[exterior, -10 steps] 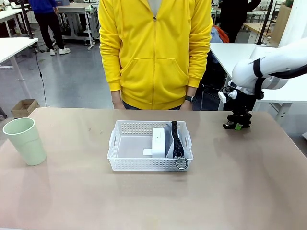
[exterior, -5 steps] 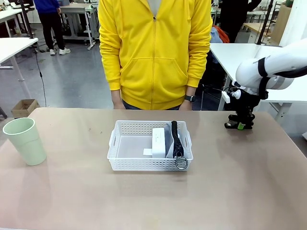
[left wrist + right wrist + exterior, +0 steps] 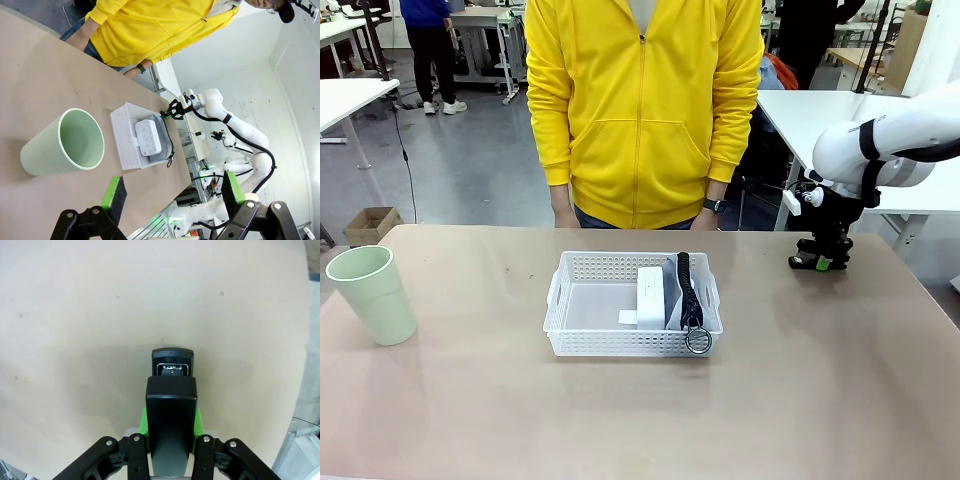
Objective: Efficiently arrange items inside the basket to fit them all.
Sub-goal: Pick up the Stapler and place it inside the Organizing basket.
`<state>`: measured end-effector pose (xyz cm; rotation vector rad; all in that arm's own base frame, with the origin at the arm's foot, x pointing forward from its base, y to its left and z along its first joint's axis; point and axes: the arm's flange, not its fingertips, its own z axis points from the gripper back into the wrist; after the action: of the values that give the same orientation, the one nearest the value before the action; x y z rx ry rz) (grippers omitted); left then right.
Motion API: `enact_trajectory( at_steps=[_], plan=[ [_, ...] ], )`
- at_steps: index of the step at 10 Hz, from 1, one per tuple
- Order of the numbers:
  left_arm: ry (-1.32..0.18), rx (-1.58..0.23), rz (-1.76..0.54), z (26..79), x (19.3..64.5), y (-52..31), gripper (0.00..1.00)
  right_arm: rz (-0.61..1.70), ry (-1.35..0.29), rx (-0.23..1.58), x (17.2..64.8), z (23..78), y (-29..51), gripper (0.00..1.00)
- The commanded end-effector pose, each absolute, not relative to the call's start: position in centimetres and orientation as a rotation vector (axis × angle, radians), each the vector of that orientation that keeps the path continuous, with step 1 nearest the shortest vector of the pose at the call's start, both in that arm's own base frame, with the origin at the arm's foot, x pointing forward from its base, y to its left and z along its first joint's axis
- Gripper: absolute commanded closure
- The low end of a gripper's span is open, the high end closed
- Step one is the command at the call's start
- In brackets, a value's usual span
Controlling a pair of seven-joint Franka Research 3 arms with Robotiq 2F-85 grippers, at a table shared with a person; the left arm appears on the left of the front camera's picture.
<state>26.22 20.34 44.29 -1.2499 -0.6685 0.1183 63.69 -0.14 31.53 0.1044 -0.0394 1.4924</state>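
Observation:
The white lattice basket stands mid-table. In its right half a small white box lies against the grey pouch, whose black strap and metal ring hang over the front rim. The pale green cup stands upright at the far left. My right gripper is at the far right, low over the table, shut on the black stapler. My left gripper is open outside the front view, with nothing between its fingers.
A person in a yellow hoodie stands at the far edge, right behind the basket, hands down. The basket's left half holds just a small white label. Bare tabletop stretches around the basket.
My right gripper has shifted slightly to the right with the stapler in it. The basket, its contents and the cup have not moved.

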Motion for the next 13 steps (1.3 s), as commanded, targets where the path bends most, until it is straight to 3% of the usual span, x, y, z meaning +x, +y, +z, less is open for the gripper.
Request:
enact_trajectory(
  at_steps=[1,3,4,6,9,13],
  plan=[
    [-0.698,-1.265,0.104,44.3,26.1,20.1,0.0,1.412,-0.172,0.236,59.8,36.3,-0.8,0.8],
    [-0.698,-1.265,0.104,44.3,26.1,20.1,0.0,1.273,-0.345,0.406,56.2,40.3,-0.1,0.8],
    [-0.698,-1.265,0.104,44.3,26.1,20.1,0.0,1.181,-0.345,0.487,54.7,40.9,0.4,0.8],
    [-0.698,-1.265,0.104,44.3,26.1,20.1,0.0,1.331,-0.408,0.678,50.1,41.9,1.9,0.8],
    [-0.698,-1.265,0.104,44.3,26.1,20.1,0.0,1.471,-0.358,0.761,45.6,40.6,4.4,0.8],
    [-0.698,-1.265,0.104,44.3,26.1,20.1,0.0,1.431,-0.371,0.756,46.2,41.0,4.5,0.8]
  ],
)
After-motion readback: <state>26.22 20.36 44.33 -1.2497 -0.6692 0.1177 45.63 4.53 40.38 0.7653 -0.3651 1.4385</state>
